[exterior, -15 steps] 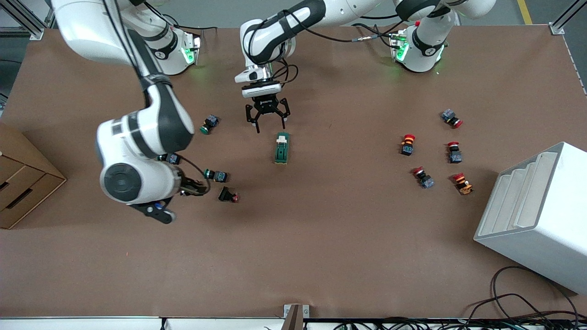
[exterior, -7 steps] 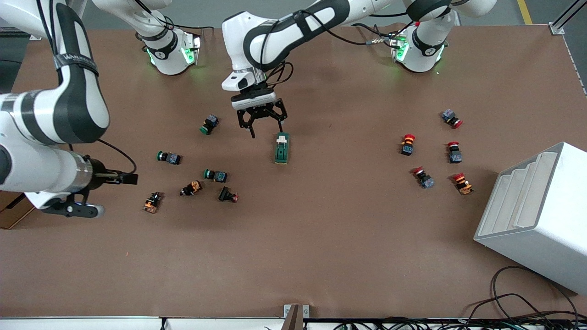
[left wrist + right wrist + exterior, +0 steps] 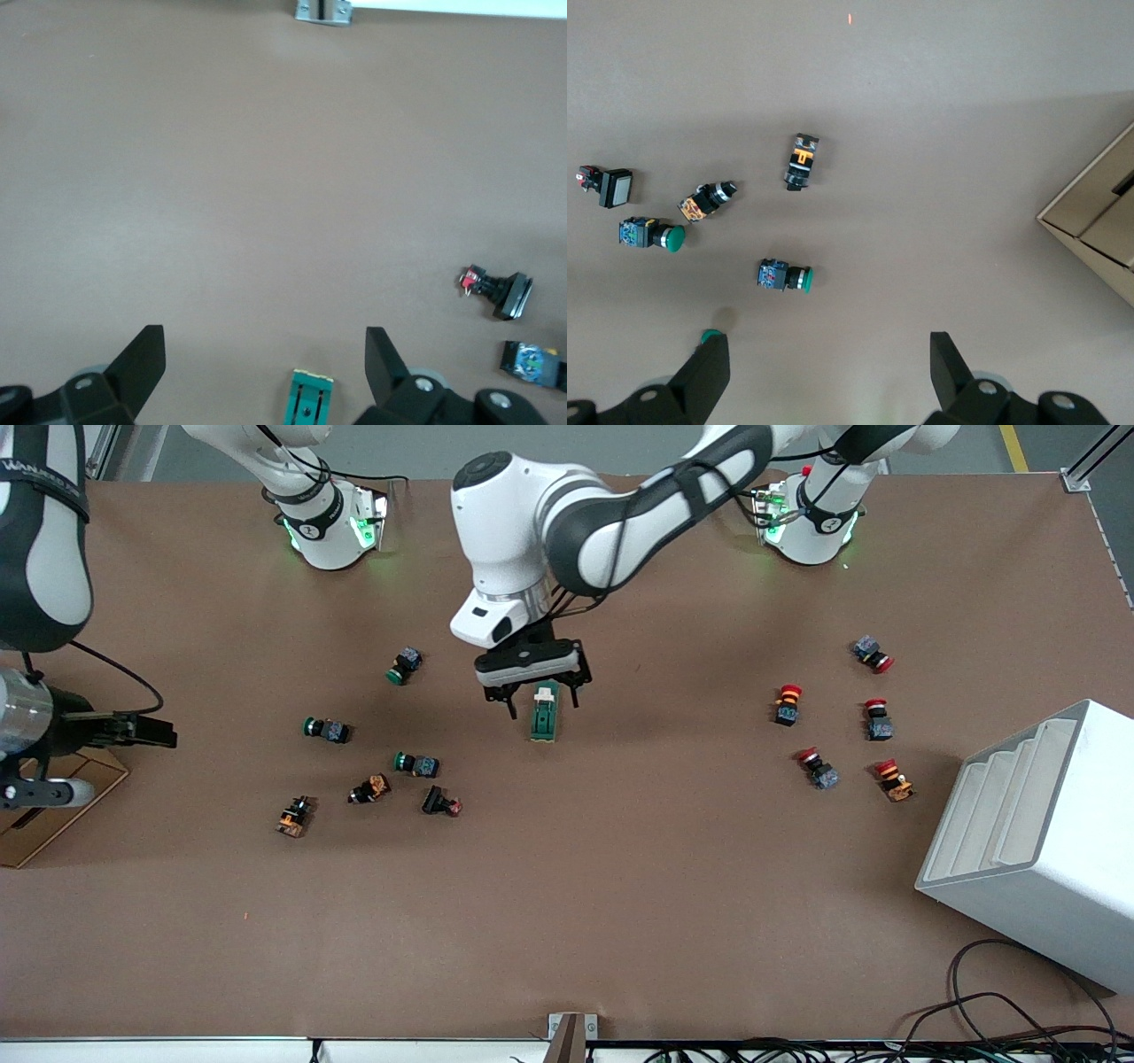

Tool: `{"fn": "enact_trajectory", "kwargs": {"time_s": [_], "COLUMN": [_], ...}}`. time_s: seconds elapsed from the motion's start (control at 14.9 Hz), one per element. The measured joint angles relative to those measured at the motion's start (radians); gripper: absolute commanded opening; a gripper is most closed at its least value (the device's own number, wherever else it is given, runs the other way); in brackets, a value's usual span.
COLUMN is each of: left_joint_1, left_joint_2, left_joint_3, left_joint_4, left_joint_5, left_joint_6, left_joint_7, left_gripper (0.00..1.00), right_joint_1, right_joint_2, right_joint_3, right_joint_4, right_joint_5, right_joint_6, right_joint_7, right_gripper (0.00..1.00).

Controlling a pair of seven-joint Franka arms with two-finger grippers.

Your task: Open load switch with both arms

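The load switch [image 3: 544, 713], a dark-green block with a cream toggle end, lies flat near the table's middle. My left gripper [image 3: 542, 695] hangs open over its toggle end, one finger on either side, not touching it. In the left wrist view the switch's green end [image 3: 308, 400] shows between the open left gripper's [image 3: 264, 356] fingers. My right gripper [image 3: 166, 734] is open and holds nothing, over the table at the right arm's end, beside the cardboard box. Only bare table lies between the right gripper's [image 3: 828, 361] fingers.
Several green- and orange-capped push-buttons [image 3: 416, 763] lie toward the right arm's end, also seen from the right wrist [image 3: 784, 276]. Several red-capped push-buttons [image 3: 818, 768] lie toward the left arm's end. A white rack [image 3: 1036, 833] and a cardboard box [image 3: 31, 834] flank the table.
The left gripper has risen from beside the switch to hang over its toggle end. The right arm has swung away from the green buttons toward the cardboard box.
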Motion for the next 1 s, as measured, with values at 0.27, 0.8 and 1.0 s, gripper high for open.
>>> {"fn": "enact_trajectory", "kwargs": {"time_s": [0.27,0.8,1.0], "left_joint_1": [0.109,0.376,0.513], "left_joint_2": [-0.105,-0.243,-0.312], "left_joint_3": [-0.001,-0.001,0.011], "left_joint_4": [-0.003,-0.001,-0.003], "left_joint_5": [-0.137,-0.44,-0.529], "left_joint_6": [-0.092,-0.181,-0.205], "left_joint_7": [0.087,0.517,0.756], "left_gripper": [0.99,1.0,1.0], "right_joint_1": [-0.005,-0.015,-0.015], "right_joint_2": [-0.012,-0.012,-0.012], "right_joint_3": [0.002,0.007,0.018], "right_joint_4": [0.02,0.04,0.046], "right_joint_5": [0.002,0.008,0.012], "right_joint_6": [-0.013,-0.013,-0.039], "right_joint_7": [0.0,0.0,0.0], "right_gripper": [1.0,1.0,1.0]}}
